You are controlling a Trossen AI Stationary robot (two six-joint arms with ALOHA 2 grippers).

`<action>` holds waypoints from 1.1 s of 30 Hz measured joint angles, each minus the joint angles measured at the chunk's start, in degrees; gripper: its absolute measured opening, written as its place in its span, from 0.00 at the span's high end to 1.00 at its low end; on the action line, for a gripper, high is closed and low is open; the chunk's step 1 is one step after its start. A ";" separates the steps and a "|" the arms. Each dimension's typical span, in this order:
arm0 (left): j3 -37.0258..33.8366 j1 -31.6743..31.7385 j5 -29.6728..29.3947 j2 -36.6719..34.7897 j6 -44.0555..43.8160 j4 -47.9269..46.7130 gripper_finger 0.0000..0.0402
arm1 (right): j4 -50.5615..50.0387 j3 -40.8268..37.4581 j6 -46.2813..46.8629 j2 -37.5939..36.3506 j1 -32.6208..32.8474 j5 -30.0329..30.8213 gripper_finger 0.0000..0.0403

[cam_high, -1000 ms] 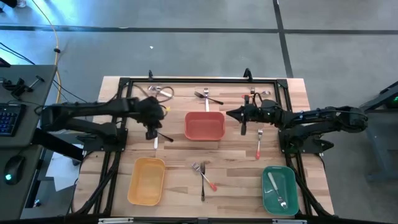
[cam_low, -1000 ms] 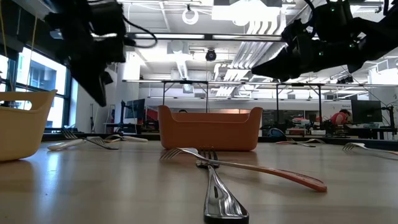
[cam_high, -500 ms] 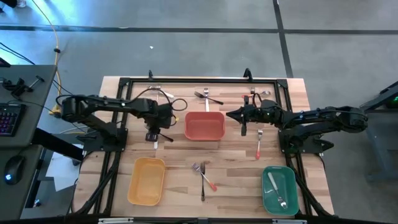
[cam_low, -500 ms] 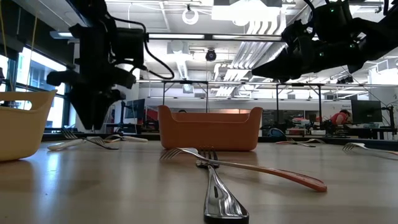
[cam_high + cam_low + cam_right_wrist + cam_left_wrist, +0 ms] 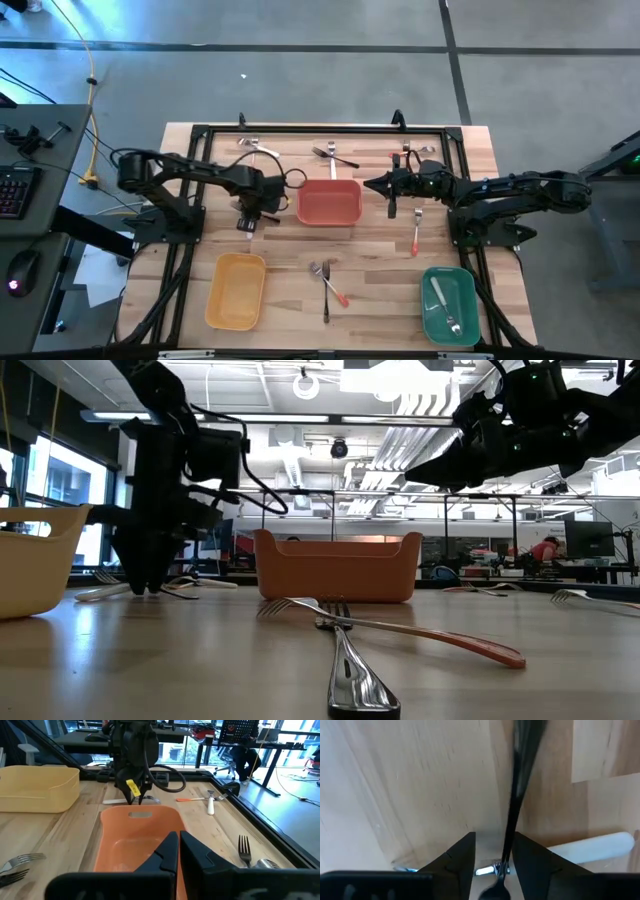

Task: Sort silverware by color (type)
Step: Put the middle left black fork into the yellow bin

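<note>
My left gripper (image 5: 248, 222) points down at the table, left of the red bin (image 5: 329, 203). It is open, and its fingertips (image 5: 493, 862) stand on either side of a dark-handled fork (image 5: 520, 780) that lies flat on the wood. A white-handled utensil (image 5: 600, 845) lies crossing just beside the fork. In the low view the left gripper (image 5: 147, 588) reaches the tabletop. My right gripper (image 5: 391, 205) hovers right of the red bin, shut and empty; the right wrist view (image 5: 178, 845) shows its fingers together.
A yellow bin (image 5: 236, 290) stands near left. A green bin (image 5: 448, 303) at near right holds silver utensils. Two crossed forks (image 5: 326, 283) lie near the middle, and a red-handled fork (image 5: 415, 236) lies right of the red bin. More forks (image 5: 335, 154) lie along the far edge.
My left gripper has come down from above the table to the tabletop left of the red bin. It has turned from a slant to pointing straight down, and its arm has folded in. My right arm has kept still.
</note>
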 joint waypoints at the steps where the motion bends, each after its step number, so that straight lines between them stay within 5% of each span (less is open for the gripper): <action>1: 0.01 0.00 -0.06 0.27 0.22 -0.02 0.73 | -0.02 0.00 0.00 0.00 0.00 0.00 1.00; 12: 0.79 -0.02 -0.59 0.37 0.59 -1.13 0.98 | 0.00 0.00 0.00 0.00 0.00 0.02 1.00; 20: 6.31 0.00 1.11 -3.14 -9.29 -9.36 0.99 | 0.05 0.00 -0.11 0.00 0.00 0.03 1.00; 28: 7.91 -2.88 9.88 -14.44 -39.97 -12.35 0.99 | 0.03 0.02 -0.64 0.00 0.00 0.04 1.00; 33: 7.89 -12.69 7.16 -23.30 -66.42 -10.43 1.00 | 0.45 0.02 -1.51 0.00 0.00 0.05 1.00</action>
